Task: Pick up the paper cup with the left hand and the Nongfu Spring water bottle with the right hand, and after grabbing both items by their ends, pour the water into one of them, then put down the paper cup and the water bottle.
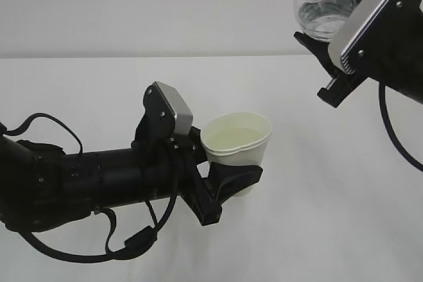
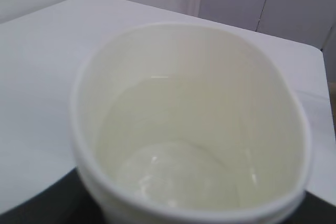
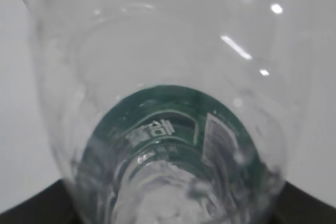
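Left hand [image 1: 228, 183] clamps the paper cup [image 1: 238, 143] upright above the table [image 1: 330, 216], water [image 2: 168, 171] pooled inside; up and right of the cup, right hand [image 1: 330, 64] grips the near-upright Nongfu Spring water bottle [image 1: 320, 1].

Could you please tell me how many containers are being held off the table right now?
2: the paper cup in the left jaws, the water bottle raised upper right.

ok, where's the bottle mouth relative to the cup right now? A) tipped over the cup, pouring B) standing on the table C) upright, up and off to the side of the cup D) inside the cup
C: the water bottle is held mouth-up, high and to the right of the paper cup, with no stream between them.
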Controlling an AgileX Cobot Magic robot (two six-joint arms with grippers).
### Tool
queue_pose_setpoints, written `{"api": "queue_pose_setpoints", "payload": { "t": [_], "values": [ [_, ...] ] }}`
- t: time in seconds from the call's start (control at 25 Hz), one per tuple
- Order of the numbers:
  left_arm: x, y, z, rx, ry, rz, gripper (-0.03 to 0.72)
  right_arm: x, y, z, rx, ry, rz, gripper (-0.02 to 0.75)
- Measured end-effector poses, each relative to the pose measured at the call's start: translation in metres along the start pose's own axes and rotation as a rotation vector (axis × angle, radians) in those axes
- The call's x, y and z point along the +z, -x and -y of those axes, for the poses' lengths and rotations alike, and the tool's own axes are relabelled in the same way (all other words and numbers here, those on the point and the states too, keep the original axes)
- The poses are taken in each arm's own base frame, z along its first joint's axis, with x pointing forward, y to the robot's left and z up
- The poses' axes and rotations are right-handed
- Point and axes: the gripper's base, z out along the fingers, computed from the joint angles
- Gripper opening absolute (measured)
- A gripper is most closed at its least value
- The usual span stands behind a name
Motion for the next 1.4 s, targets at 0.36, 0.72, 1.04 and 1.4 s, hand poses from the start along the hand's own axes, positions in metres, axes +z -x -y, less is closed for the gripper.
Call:
{"api": "queue_pose_setpoints", "payload": {
  "t": [0.36, 0.72, 1.04, 1.4],
  "values": [
    [0.000, 0.001, -0.002, 0.010, 0.022, 0.008, 0.439, -0.013, -0.015, -0.012, 0.134, -0.048, -0.067, 0.416],
    [0.000, 0.004, -0.005, 0.002, 0.056, 0.041, 0.439, -0.024, -0.024, -0.015, 0.318, -0.145, -0.103, 0.414],
    [-0.001, 0.007, -0.011, -0.018, 0.117, 0.079, 0.438, -0.026, -0.028, -0.013, 0.434, -0.194, -0.125, 0.414],
    [-0.002, 0.010, -0.017, 0.008, 0.192, 0.112, 0.438, -0.029, -0.036, -0.012, 0.543, -0.245, -0.194, 0.414]
  ]
}}
